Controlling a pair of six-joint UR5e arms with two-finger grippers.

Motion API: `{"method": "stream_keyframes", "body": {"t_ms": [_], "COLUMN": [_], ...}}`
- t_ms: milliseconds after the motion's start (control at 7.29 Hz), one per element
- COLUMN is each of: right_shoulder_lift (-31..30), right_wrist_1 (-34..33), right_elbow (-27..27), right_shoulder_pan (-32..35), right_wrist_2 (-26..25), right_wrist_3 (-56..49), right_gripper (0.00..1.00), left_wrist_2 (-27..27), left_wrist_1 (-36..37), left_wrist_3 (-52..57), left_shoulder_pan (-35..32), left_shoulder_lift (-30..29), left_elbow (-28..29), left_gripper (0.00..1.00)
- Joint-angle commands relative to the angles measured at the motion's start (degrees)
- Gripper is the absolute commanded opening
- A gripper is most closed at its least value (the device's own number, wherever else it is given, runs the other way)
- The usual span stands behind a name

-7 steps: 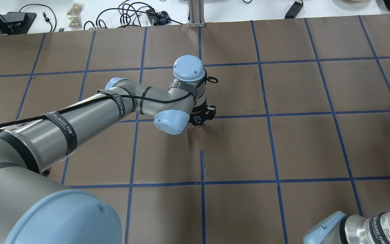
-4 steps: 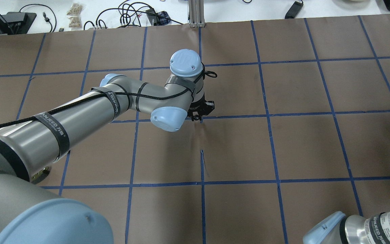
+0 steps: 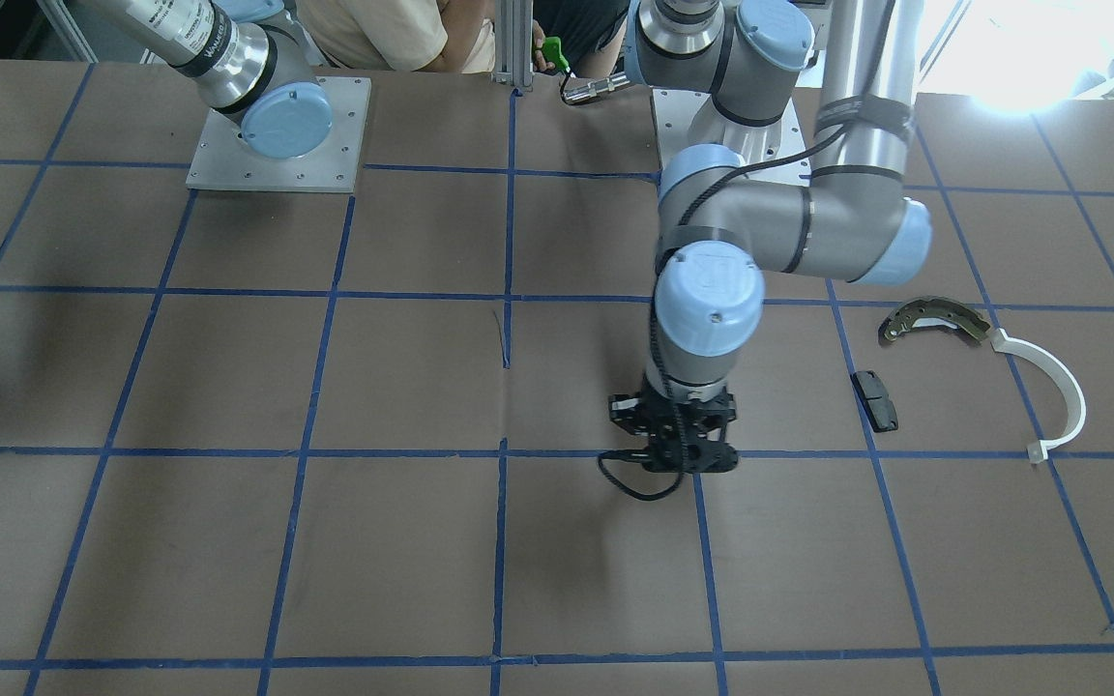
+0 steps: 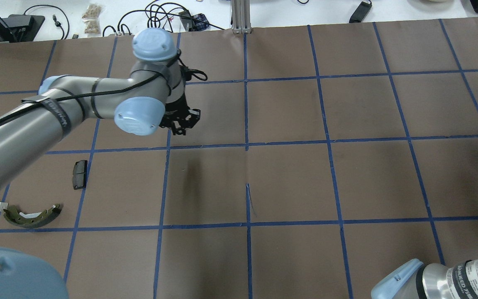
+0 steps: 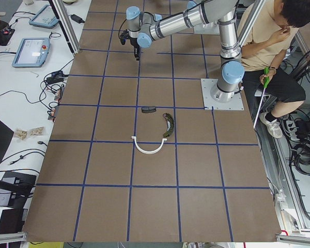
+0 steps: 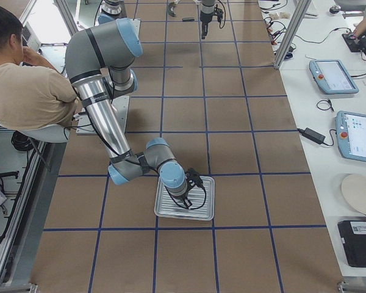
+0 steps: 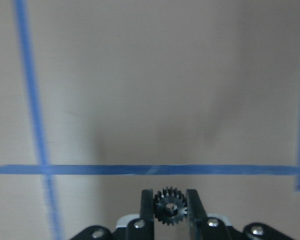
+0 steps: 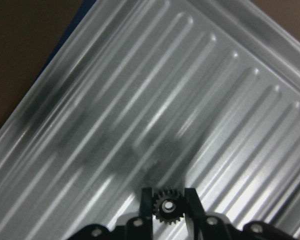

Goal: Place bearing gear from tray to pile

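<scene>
Over the table [image 4: 288, 182], the left end effector [image 7: 169, 199] pinches the bearing gear [image 7: 170, 207].

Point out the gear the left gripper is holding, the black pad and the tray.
bearing gear [image 7: 170, 206]: left wrist view, centre of its toothed face.
black pad [image 3: 875, 400]: front-facing view, middle of its top face.
tray [image 8: 115, 100]: right wrist view, bare ridged floor.

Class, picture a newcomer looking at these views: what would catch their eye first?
The left hand pinches a tiny black toothed gear above the brown table; the right hand pinches a second gear over the ridged tray. Near the left arm lies the pile: curved metal shoe, white arc, black pad.
</scene>
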Motion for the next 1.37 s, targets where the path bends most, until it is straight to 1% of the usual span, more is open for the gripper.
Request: {"method": "stream_keyframes", "body": {"t_ms": [0,137,275,412,549,686,824,961,1098,1235], "right_shoulder_lift": [-8.32,-15.51,-21.58,-26.17,-28.65,-30.59,-30.87,-30.52,-28.78,-25.98], "right_wrist_1": [9.27,19.09,28.06,33.46,38.39,39.31,39.32,38.45,36.61,32.15], "right_elbow": [-1.12,-0.77,-0.68,-0.59,0.02,0.37,0.37,0.37,0.46,0.81], "right_shoulder_pan": [3.95,7.55,12.37,18.60,24.58,31.42,39.15,47.14,53.75,59.99], "right_wrist_2": [-0.98,-2.12,-2.13,-2.13,-1.79,-1.26,-1.17,-1.25,-1.17,-0.47], "right_wrist_3": [5.22,14.74,25.62,37.04,49.08,60.33,72.19,83.36,93.22,103.41], "right_gripper": [0.04,0.05,0.06,0.08,0.08,0.08,0.08,0.08,0.08,0.08], "left_wrist_2": [1.77,1.68,1.07,1.06,0.98,1.15,1.06,0.98,0.71,-1.38], "left_wrist_1": [2.22,5.55,6.63,8.73,11.01,11.29,12.34,12.87,12.88,11.75], "left_wrist_3": [14.81,25.49,36.04,41.71,42.81,44.30,44.58,44.58,43.80,43.27], "left_shoulder_pan": [11.94,19.99,28.94,33.30,34.12,35.78,38.15,38.52,38.44,38.00], "left_shoulder_lift": [3.42,2.47,1.50,0.97,0.53,0.00,-0.70,-0.88,-0.01,0.78], "left_elbow": [-4.37,-5.43,-6.66,-6.85,-7.46,-8.77,-10.09,-9.75,-9.31,-7.92], "left_gripper": [0.05,0.05,0.05,0.05,0.05,0.05,0.15,0.52,0.66,0.73]}}
